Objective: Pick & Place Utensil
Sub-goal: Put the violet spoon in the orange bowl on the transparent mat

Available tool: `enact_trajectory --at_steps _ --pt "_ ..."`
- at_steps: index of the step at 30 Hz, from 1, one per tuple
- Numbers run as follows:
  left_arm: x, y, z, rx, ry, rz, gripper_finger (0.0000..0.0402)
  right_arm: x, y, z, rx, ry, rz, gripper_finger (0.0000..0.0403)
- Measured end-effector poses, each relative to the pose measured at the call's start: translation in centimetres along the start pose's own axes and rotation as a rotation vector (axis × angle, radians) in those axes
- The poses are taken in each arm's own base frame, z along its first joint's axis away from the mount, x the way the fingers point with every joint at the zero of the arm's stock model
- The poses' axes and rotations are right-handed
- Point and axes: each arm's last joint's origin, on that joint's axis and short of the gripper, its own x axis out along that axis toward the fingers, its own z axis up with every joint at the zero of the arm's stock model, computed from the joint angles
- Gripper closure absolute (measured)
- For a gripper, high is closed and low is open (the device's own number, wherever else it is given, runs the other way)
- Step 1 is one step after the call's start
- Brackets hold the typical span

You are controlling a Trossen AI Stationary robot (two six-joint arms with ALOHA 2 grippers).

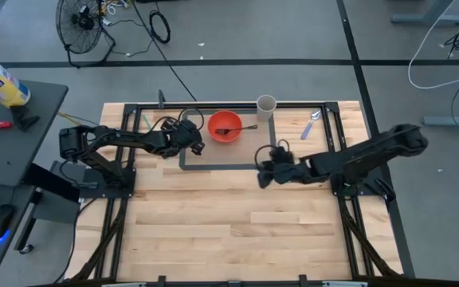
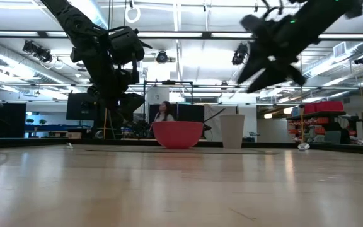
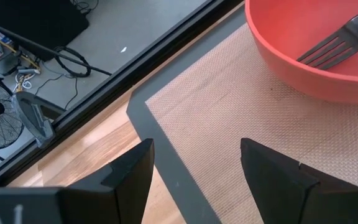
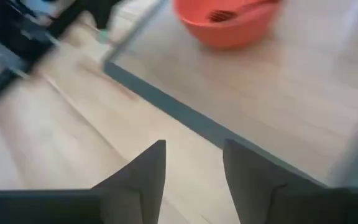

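The fork is lying inside the red bowl, tines down in the basin and the handle sticking out over the rim toward the white cup. In the left wrist view the fork is showing as dull grey metal with four long tines, leaning against the bowl's inner wall. The bowl is sitting on the woven tan mat with a dark border, at the far middle of the wooden worktop. The cup is standing upright on the mat's far right corner. A second utensil, a spoon with a blue handle, is lying on the worktop to the right of the cup, well apart from the bowl.

The left tool is hovering just beside the bowl on its left, above the mat's edge; its fingers are standing partly apart and holding nothing. The right tool is hovering above the mat's near right corner, clear of the bowl; its fingers are standing partly apart with nothing between them.

In the low view a person is sitting in the room behind the bowl.
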Motion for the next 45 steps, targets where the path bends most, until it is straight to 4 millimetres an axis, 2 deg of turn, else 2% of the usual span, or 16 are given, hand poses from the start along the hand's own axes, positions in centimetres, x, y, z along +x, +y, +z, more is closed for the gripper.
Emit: enact_trajectory --at_steps 6,12,15,20,26,32,45 --pt "0.0 -0.1 0.0 -0.009 0.004 -0.028 0.0159 -3.2 -3.8 0.6 0.072 -0.003 -0.266 0.0241" --pt "0.0 -0.2 0.2 -0.019 -0.005 -0.042 0.0158 -3.9 -6.9 1.3 0.154 -0.041 -0.507 0.0241" --pt "0.0 -0.2 0.2 -0.017 -0.001 -0.055 0.0159 -3.1 -8.1 1.4 0.201 -0.035 -0.558 0.0241" --pt "0.0 -0.3 0.2 -0.002 0.005 -0.077 0.0159 -1.8 -11.3 0.9 0.338 -0.068 -0.681 0.0241" --pt "0.0 -0.3 0.2 -0.003 0.004 -0.079 0.0159 0.7 -14.7 0.1 0.505 -0.133 -0.688 0.0241" --pt "0.0 -0.3 0.2 -0.002 0.005 -0.082 0.0159 2.3 -17.5 -0.1 0.558 -0.18 -0.741 0.0241" --pt "0.0 -0.3 0.2 -0.001 0.006 -0.082 0.0159 5.6 -20.3 -0.6 0.601 -0.198 -0.873 0.0241"
